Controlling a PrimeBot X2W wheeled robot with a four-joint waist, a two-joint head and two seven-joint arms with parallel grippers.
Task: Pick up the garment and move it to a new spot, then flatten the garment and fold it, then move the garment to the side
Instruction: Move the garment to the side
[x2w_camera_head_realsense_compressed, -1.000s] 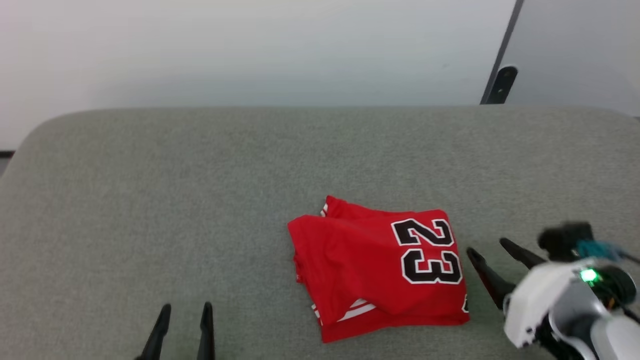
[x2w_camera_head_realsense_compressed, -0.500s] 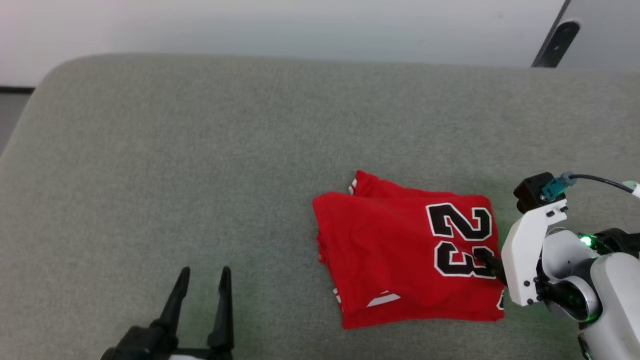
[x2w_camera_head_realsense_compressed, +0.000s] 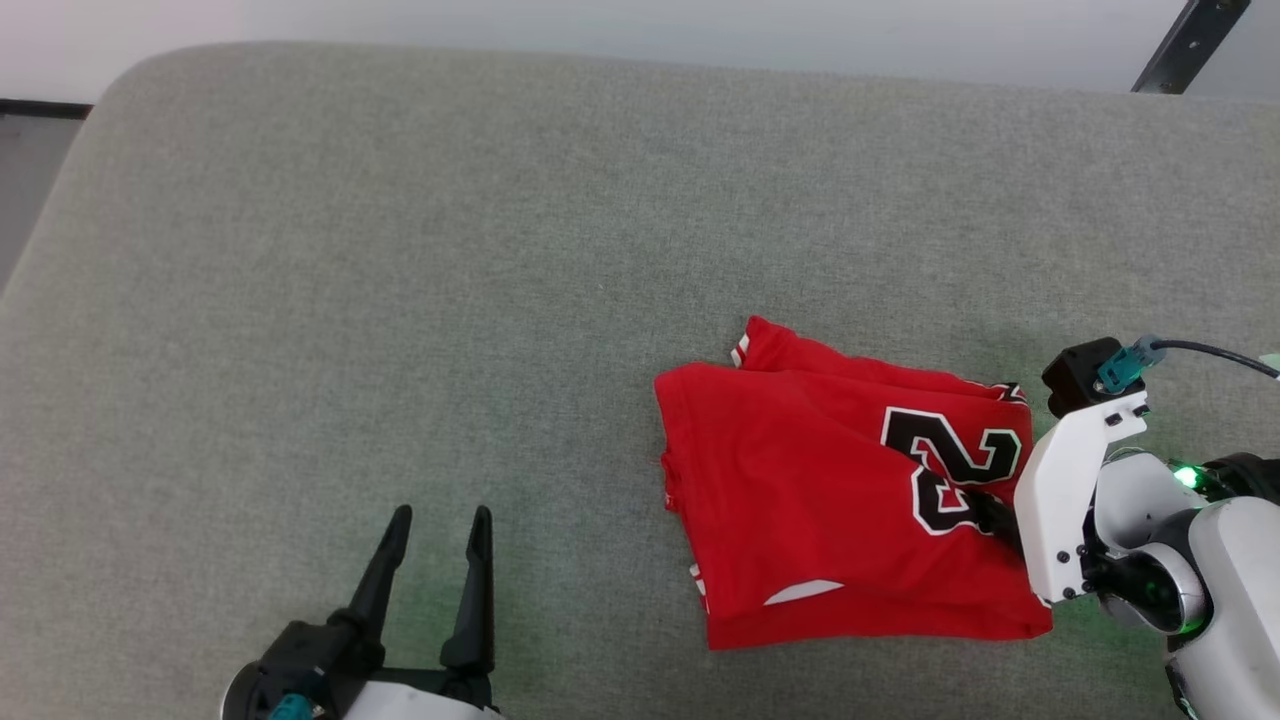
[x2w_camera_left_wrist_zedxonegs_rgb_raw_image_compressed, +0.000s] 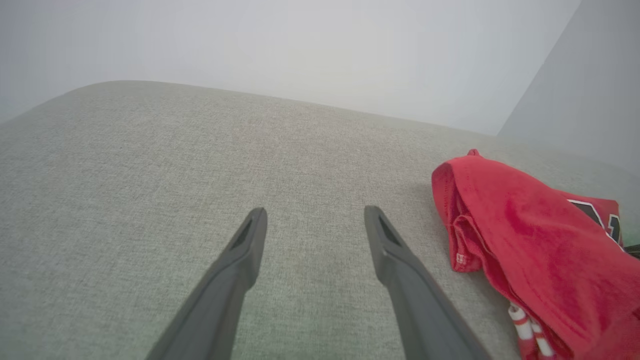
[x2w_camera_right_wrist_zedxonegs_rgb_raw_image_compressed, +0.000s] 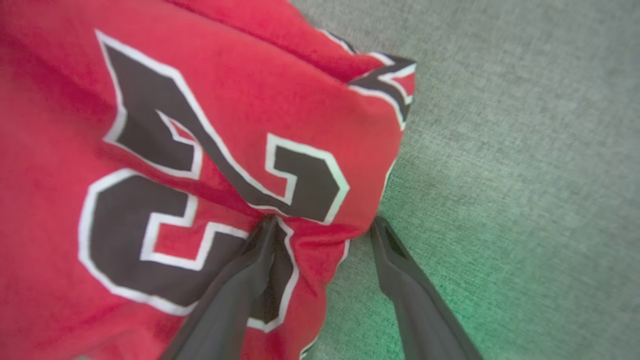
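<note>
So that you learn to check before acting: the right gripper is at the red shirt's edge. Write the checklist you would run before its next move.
1. Right gripper astride the garment edge: ok, one finger on fabric, one on the grey cushion.
2. Jaws shut on fabric: not ok, open.
3. All folded layers caught: cannot tell.
4. Left gripper clear of garment: ok, open, apart.

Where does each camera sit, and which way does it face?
Head view: on the head, facing down at garment on grey cushion; left gripper low left, right arm at right.
Left wrist view: low over cushion, along the open left gripper; garment at right.
Right wrist view: close above garment, open right gripper straddling its edge.
All share the garment.
</note>
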